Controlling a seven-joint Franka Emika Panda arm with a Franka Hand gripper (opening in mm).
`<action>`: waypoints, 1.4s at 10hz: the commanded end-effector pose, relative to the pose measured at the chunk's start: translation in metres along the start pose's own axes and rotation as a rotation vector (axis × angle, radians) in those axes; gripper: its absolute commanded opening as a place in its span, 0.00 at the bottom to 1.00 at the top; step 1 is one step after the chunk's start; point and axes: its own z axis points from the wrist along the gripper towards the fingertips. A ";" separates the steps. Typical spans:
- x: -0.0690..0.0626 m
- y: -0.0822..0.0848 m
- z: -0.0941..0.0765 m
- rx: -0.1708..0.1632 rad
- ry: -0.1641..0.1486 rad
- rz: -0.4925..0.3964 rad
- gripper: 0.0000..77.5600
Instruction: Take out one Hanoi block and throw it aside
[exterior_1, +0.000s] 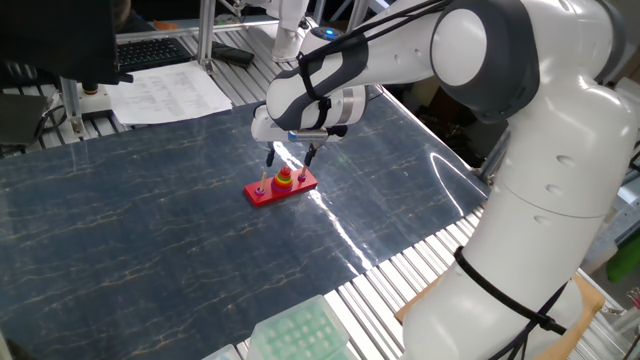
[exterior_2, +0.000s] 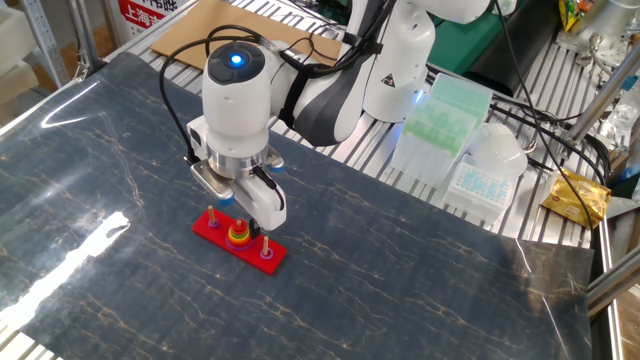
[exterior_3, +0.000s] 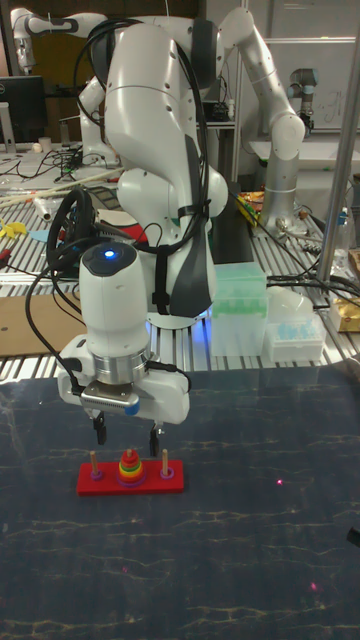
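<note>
The red base (exterior_3: 105, 486) with three pegs lies on the dark marbled table. Its middle peg carries a stack of rings, green and yellow below, with the tiny red Hanoi block (exterior_3: 127, 458) on top. The same block (exterior_1: 285, 174) (exterior_2: 239, 228) shows in both fixed views. My gripper (exterior_3: 127, 435) hangs open directly above that stack, one finger on each side of the middle peg, tips a little above the block. It holds nothing. From the sides the gripper (exterior_1: 289, 155) (exterior_2: 241, 214) sits just over the base (exterior_1: 268, 196) (exterior_2: 211, 231).
A green tip rack (exterior_2: 441, 108) and a white box (exterior_2: 487, 170) stand on the slatted frame behind the table. A yellow bag (exterior_2: 575, 196) lies farther right. Papers (exterior_1: 170, 90) and cardboard (exterior_2: 230, 30) lie past the table's far edges.
</note>
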 end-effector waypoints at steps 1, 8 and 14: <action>-0.001 0.000 0.004 -0.003 -0.011 0.021 1.00; 0.000 -0.001 0.013 -0.006 -0.024 0.020 1.00; 0.000 -0.001 0.018 -0.006 -0.030 0.015 1.00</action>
